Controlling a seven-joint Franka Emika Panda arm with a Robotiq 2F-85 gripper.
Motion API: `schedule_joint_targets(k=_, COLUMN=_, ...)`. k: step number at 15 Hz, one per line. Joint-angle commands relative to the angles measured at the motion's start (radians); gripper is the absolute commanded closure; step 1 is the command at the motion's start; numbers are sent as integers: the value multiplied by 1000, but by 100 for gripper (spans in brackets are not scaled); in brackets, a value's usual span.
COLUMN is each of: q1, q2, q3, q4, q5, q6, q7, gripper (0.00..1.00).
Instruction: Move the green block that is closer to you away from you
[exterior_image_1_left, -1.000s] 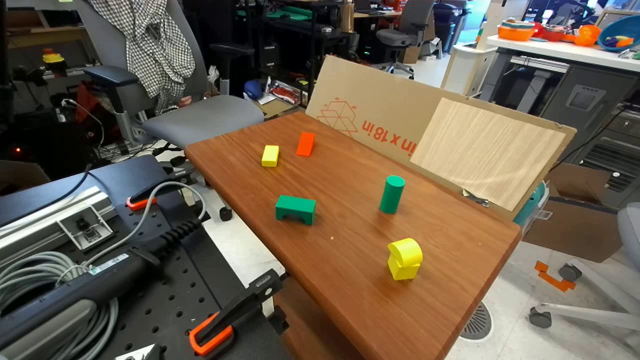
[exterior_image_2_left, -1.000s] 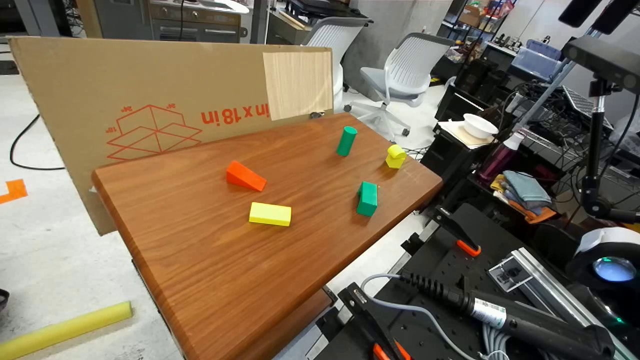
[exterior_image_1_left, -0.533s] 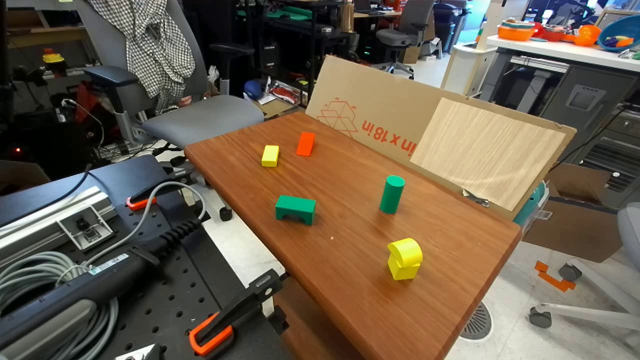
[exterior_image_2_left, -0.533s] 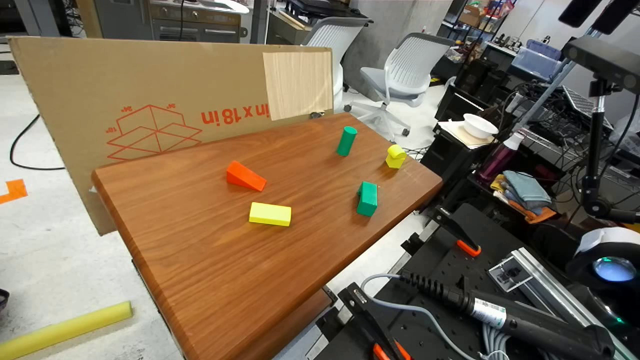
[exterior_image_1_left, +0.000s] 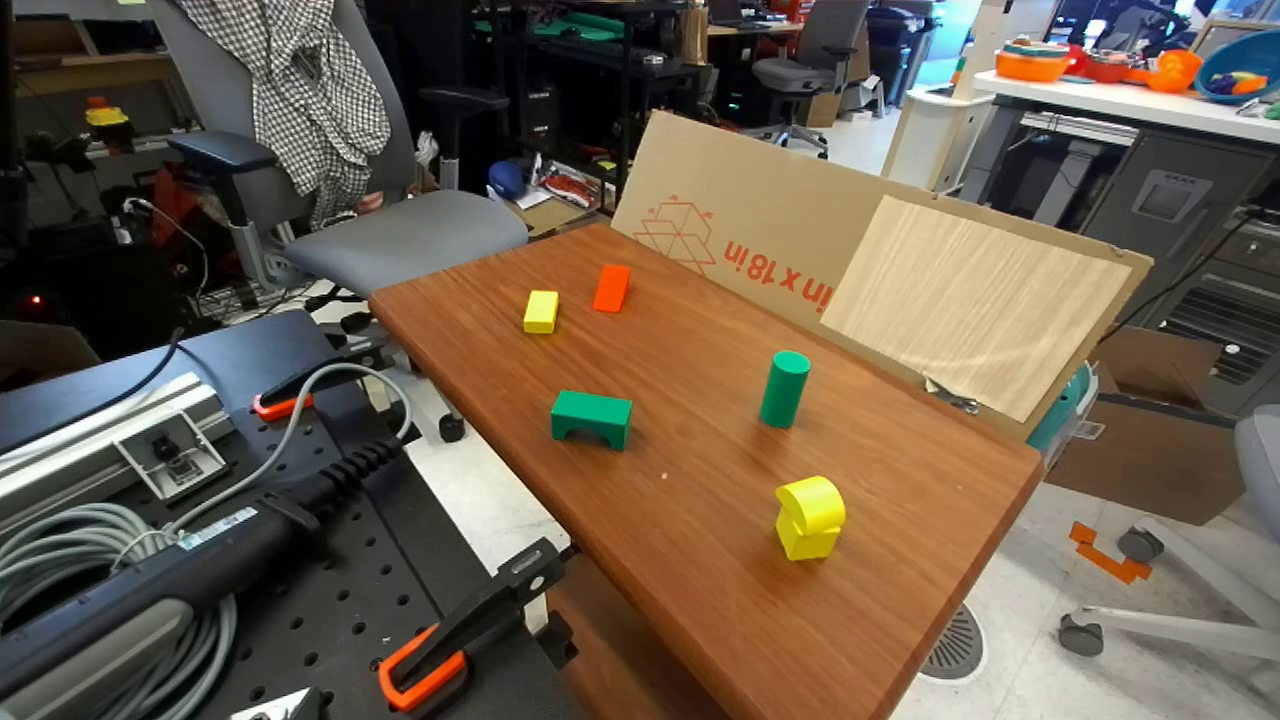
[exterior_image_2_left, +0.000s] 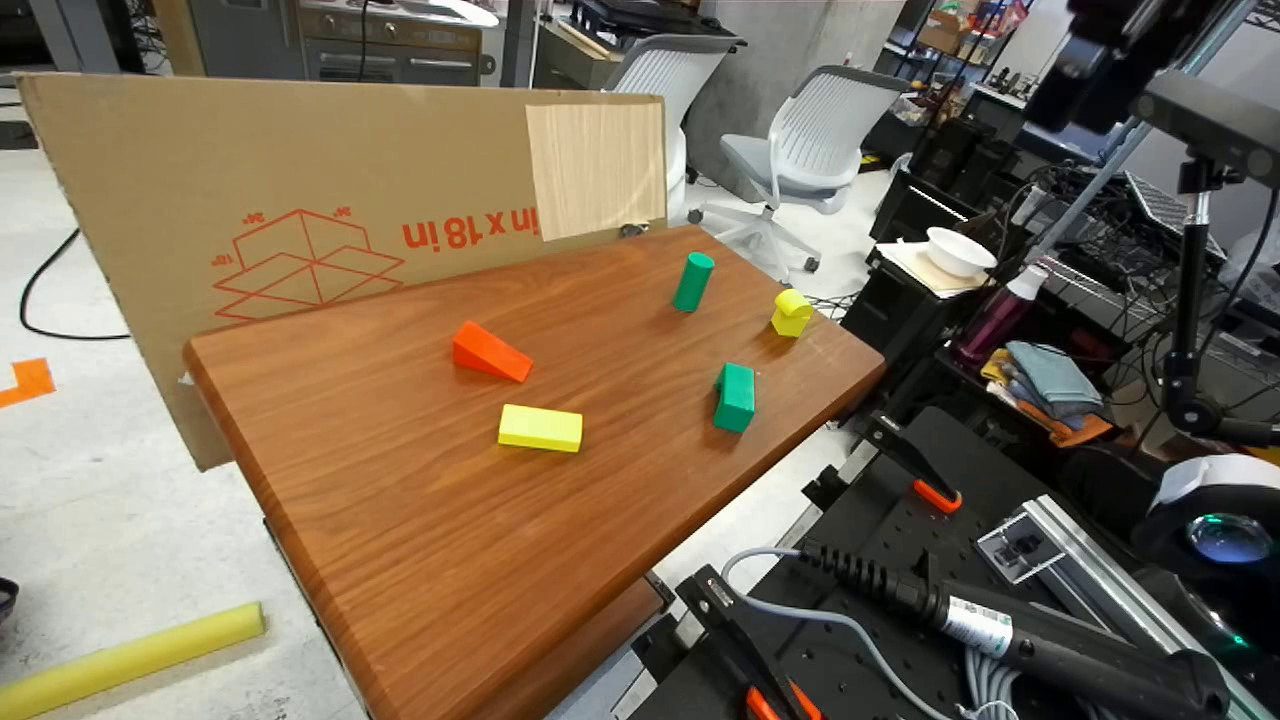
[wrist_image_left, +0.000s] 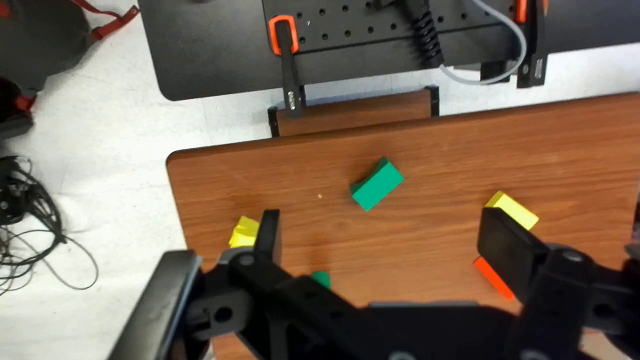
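The green block is low and rectangular with an arched cut-out. It lies on the brown table by its long edge at the robot's base side; it also shows in an exterior view and the wrist view. My gripper is open and empty, its fingers wide apart, high above the table. In the wrist view the green block lies in line with the gap between the fingers, beyond their tips. Part of the dark gripper shows blurred at the upper right of an exterior view.
A green cylinder stands farther off near the cardboard sheet. Yellow stacked pieces, a yellow block and an orange wedge are also on the table. Clamps and a cable lie on the black bench.
The dark gripper part at the upper right of an exterior view has moved down and left. The blocks have not moved.
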Motion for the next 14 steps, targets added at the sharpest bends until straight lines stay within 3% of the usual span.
schedule_joint_targets(k=1, q1=40, q2=227, q3=-18, q4=66, q5=13, q6=52, q7=-110, gripper=0)
schedule_joint_targets(k=8, q1=16, q2=600, q3=-8, q4=138, q5=-197, q6=208, q7=-316, gripper=0)
schedule_joint_targets(k=14, q1=20, q2=784, q3=-3, q4=230, q5=-414, q6=266, q7=-426, gripper=0)
